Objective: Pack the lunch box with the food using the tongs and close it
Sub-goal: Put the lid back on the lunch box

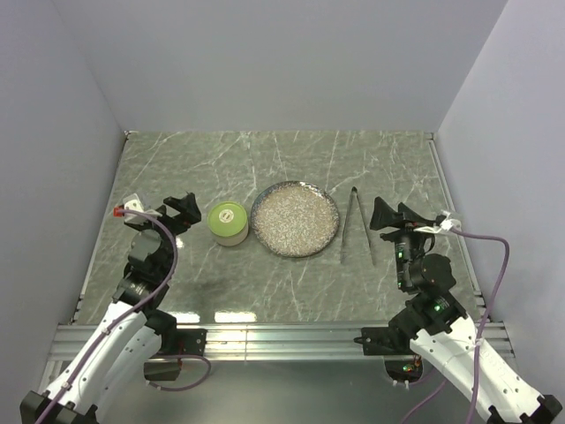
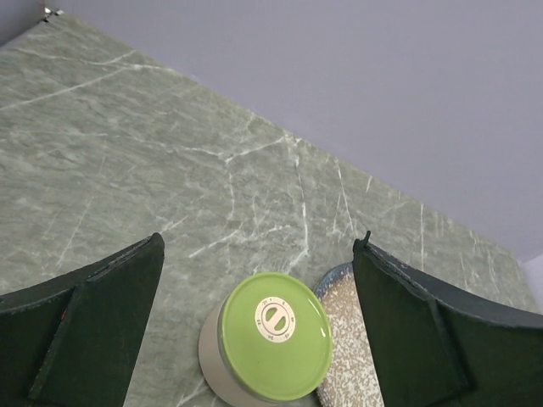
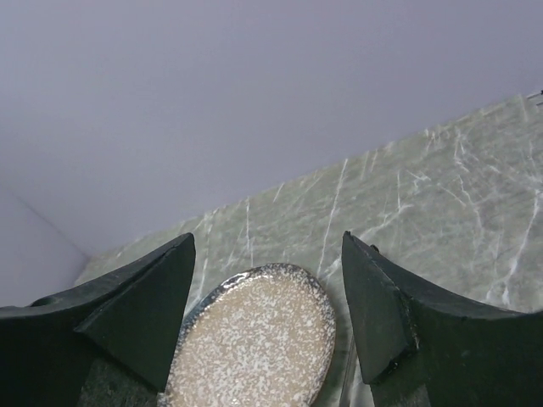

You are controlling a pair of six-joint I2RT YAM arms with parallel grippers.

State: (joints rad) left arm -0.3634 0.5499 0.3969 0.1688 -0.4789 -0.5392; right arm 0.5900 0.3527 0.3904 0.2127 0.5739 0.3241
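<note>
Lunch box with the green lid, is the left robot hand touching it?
Apart. In the left wrist view the lunch box sits between the fingers of the open left gripper, with a clear gap on each side.

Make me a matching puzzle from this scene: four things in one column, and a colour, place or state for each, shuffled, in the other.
Column one:
1. lunch box
2. plate
3. tongs
4. left fingers

Column two:
A. lying flat, to the right of the plate
B. closed, green on top
C. speckled grey, nothing on it
D. spread wide apart, holding nothing

Pairs: 1-B, 2-C, 3-A, 4-D
</note>
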